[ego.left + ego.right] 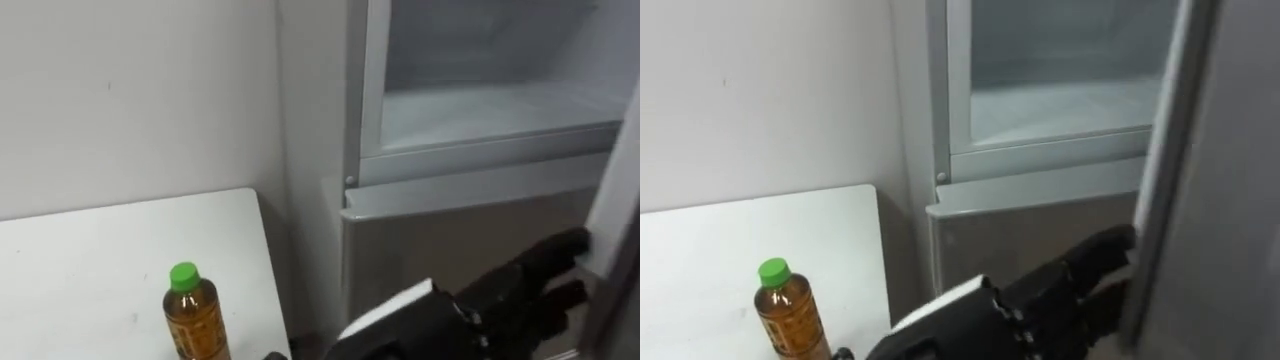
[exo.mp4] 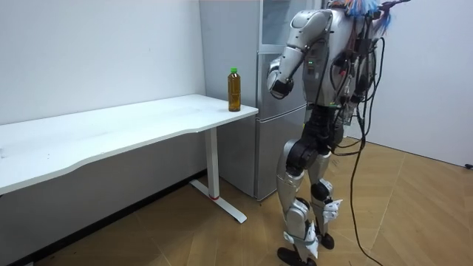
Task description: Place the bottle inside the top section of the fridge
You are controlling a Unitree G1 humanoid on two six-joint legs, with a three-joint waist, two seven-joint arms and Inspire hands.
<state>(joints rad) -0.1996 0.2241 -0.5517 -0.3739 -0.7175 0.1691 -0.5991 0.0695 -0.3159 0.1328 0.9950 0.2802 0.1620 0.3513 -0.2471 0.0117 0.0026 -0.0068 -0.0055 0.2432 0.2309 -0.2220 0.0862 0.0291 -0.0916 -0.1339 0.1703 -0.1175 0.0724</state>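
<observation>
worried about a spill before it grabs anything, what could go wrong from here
1. The bottle stands close to the corner of the table beside the fridge; an arm sweeping in could knock it off the edge.
2. The left hand, fingers straight, is over at the open door, holding nothing; swinging back for the bottle it might clip the fridge front.

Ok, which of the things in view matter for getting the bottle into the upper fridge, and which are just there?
For the job:
bottle, standing on the white table
upper fridge compartment, open
its door, swung open
left hand, open, near the door's edge

Just there:
white table itself
lower fridge door, shut
wall
</observation>
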